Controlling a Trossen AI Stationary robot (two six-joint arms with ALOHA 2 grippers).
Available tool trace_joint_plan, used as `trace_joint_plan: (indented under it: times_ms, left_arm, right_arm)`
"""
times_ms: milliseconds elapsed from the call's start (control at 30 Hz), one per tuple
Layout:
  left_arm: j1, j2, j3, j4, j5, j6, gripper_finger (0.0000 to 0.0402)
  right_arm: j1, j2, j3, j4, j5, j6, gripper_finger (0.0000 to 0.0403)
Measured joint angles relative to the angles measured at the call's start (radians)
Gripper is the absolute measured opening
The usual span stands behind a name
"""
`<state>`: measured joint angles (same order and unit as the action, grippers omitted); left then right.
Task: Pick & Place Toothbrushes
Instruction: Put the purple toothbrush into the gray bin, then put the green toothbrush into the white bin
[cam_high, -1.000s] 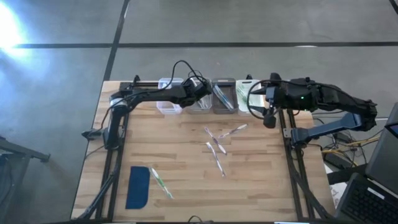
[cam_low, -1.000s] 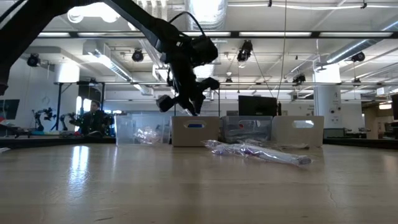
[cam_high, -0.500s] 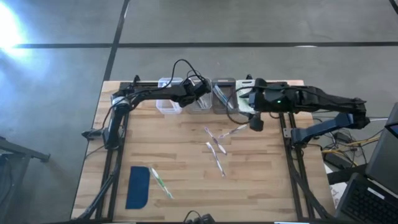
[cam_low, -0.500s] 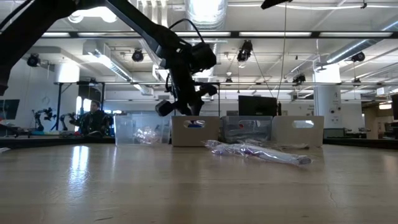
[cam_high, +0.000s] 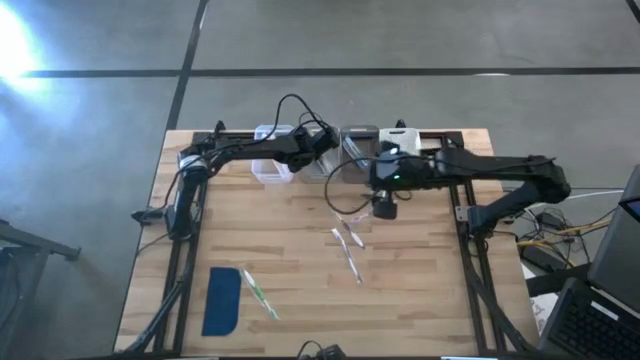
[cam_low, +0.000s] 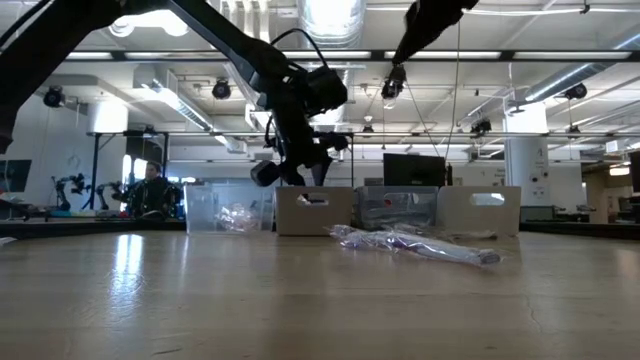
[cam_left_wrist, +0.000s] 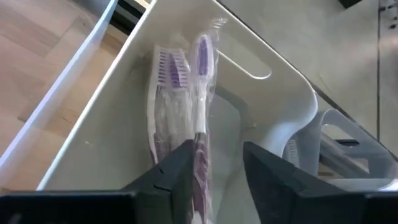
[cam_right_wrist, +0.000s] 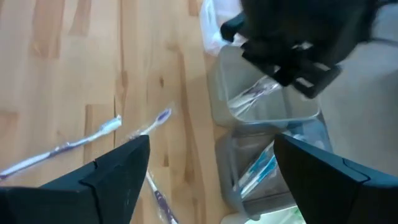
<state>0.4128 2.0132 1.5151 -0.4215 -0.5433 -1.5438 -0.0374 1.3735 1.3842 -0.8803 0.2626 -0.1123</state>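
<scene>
Left gripper (cam_left_wrist: 214, 171): hanging over a white bin (cam_left_wrist: 273, 99), fingers parted, gripping nothing.
Binned toothbrushes (cam_left_wrist: 186, 93): two wrapped, purple-bristled, lying in that bin just beyond the parted fingers.
Right gripper (cam_right_wrist: 208, 177): hovering above the table (cam_high: 250, 240), fingers spread wide, empty.
Loose toothbrushes (cam_high: 348, 238): lying scattered on the wood well below those spread fingers.

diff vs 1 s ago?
The right gripper swung from over the bins toward the table's middle and now hangs open over the loose toothbrushes. The left gripper stayed over the second bin and opened its fingers; wrapped toothbrushes lie in that bin below it. Loose toothbrushes, blue pad and bins unmoved.
</scene>
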Motion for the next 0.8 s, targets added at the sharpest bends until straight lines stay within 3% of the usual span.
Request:
trace_joint_plan:
  times_ms: [133, 267, 400, 800]
  left_arm:
    - [-0.004, -0.013, 0.03, 0.001, 0.008, 0.023, 0.0177]
    - [-0.01, -0.047, 0.077, 0.005, -0.014, 0.118, 0.0212]
    - [-0.013, -0.077, 0.139, 0.044, -0.055, 0.213, 0.0239]
    - [-0.04, -0.152, 0.464, 0.432, -0.04, 0.795, 0.0253]
  right_arm:
    - [0.0, 0.073, 0.0, 0.001, -0.018, -0.004, 0.0352]
    - [-0.015, 0.083, -0.002, -0.006, -0.176, -0.068, 0.036]
    - [-0.028, 0.057, -0.001, -0.002, -0.207, -0.112, 0.0359]
    - [-0.027, -0.033, -0.001, 0.004, -0.211, -0.08, 0.0325]
